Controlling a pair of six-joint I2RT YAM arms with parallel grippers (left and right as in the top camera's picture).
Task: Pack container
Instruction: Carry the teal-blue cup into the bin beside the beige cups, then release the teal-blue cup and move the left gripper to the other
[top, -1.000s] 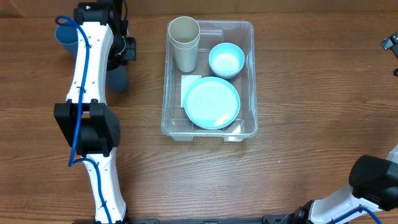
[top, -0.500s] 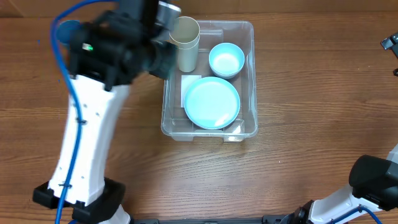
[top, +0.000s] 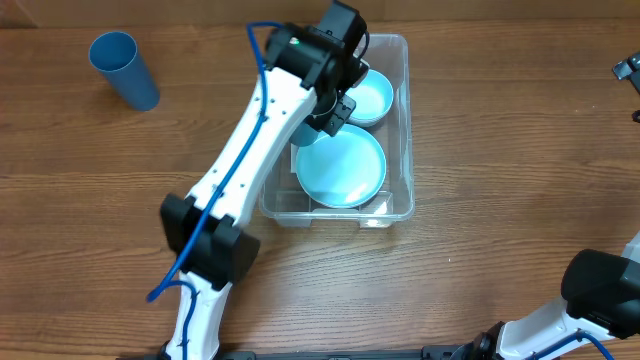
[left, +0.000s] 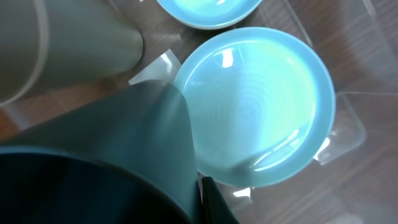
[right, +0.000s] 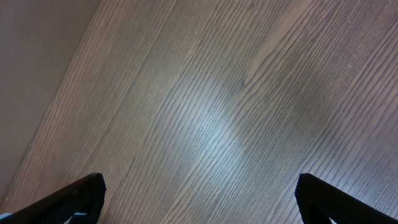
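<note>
Overhead view showed the container (top: 405, 150) at the upper middle of the frame, its long axis running top to bottom, with the left gripper (top: 333, 100) directly above its upper left quarter. The left arm was extended on a diagonal from the lower left of the frame to that spot, wrist over the rim. The right arm sat at the lower right corner, well apart, so the left was plainly the nearer one.

In the left wrist view, the gripper was pinching a dark blue cup (left: 93, 155) by its wall. The cup filled the lower left of that frame, and one dark finger (left: 210, 202) showed against it. Beneath were a beige cup (left: 62, 43) at upper left, a pale blue plate (left: 255, 106) in the middle and a bowl (left: 208, 9) at the top edge, all inside the container. The held cup hung over the strip between beige cup and plate; its tilt could not be told. The coming move likely called for a short drop, into the beige cup or beside it.

The right gripper (right: 199, 202) hovered over bare table (right: 217, 93), fingers spread wide. Another blue cup (top: 122, 68) was on the table at upper left, outside the container.
</note>
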